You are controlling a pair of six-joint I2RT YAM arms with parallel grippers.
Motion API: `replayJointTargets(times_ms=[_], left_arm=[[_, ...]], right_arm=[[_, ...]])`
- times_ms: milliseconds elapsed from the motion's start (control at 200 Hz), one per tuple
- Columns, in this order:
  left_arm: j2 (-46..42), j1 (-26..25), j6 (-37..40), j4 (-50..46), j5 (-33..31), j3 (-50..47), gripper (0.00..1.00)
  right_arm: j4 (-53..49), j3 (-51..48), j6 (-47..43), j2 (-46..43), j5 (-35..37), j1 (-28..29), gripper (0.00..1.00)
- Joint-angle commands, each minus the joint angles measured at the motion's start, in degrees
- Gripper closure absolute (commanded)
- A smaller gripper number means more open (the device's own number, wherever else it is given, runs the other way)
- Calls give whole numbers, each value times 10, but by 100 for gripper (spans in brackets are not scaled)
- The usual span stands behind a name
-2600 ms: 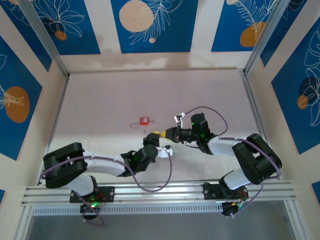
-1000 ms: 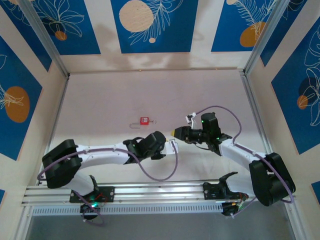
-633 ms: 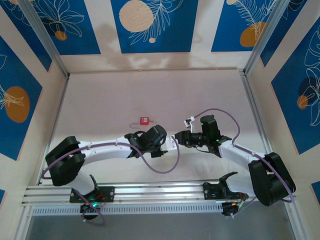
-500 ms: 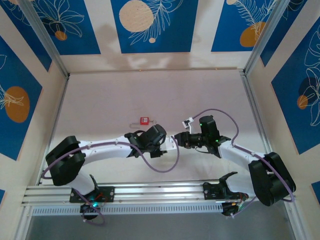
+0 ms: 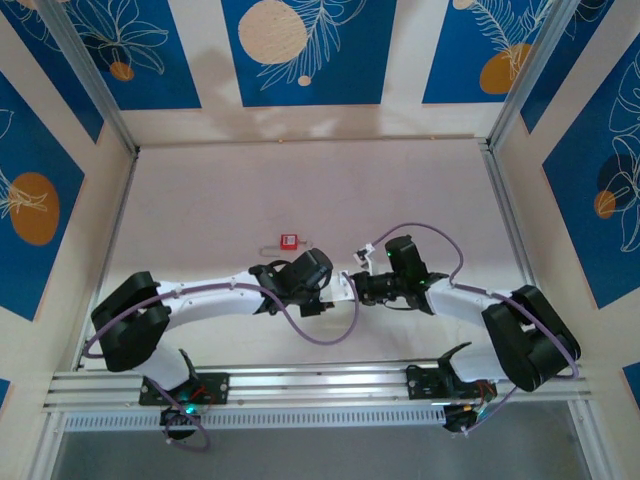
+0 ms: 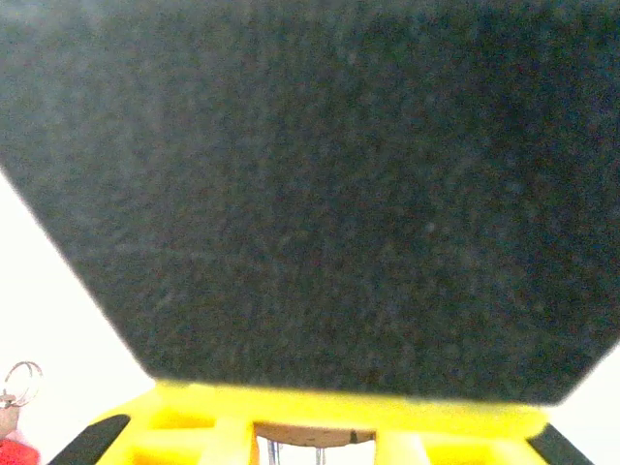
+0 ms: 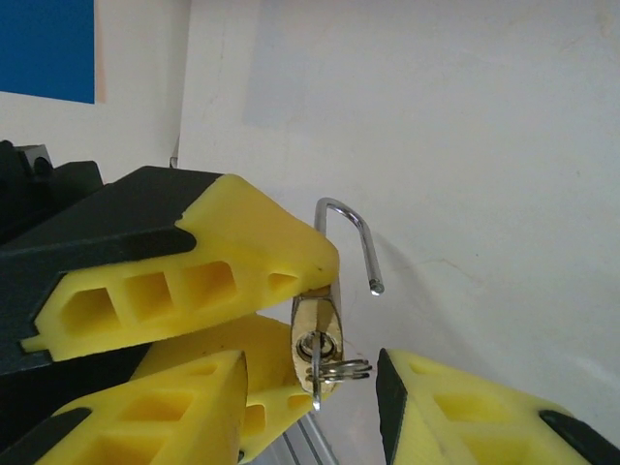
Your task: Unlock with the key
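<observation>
A small brass padlock (image 7: 318, 325) hangs between the two yellow fingers (image 7: 194, 257) of my left gripper (image 5: 340, 287), which is shut on its body. The steel shackle (image 7: 354, 237) stands swung open, its free end out of the body. The key (image 7: 315, 373) sits in the keyhole with its ring (image 7: 344, 368) beside it. My right gripper (image 7: 310, 387) is open around the key, with a gap on each side. From above, the two grippers meet tip to tip, the right gripper (image 5: 360, 284) facing left. A black and yellow finger (image 6: 310, 194) stands close before the left wrist camera.
A red padlock (image 5: 289, 241) with a key ring (image 5: 267, 249) lies on the table beyond the grippers; the red padlock (image 6: 10, 451) also peeks in at the left wrist view's corner. Walls close the table (image 5: 420, 190) on three sides, and a metal rail (image 5: 320, 385) runs along the near edge.
The right gripper has moved slightly right and nearer, and is beside the left gripper. The left arm reached a little farther right, then held still.
</observation>
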Motion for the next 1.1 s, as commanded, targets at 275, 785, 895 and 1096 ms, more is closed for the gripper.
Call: replayJointTargets(times_ms=[275,785,895,1096], left_arm=[[-10,4,-16,3,19,24,74],[-23,4,-14,-7,4,29,61],[-33,4,-13,-8,-9,27,45],[-84,1,-5,3,-43,9,8]], right_arm=[[52,32,10,47,-3,28,70],[37,40,0,29,13,30,94],[22,50,-5,25,15,26,94],[-1,77,-12,25,16,15,96]])
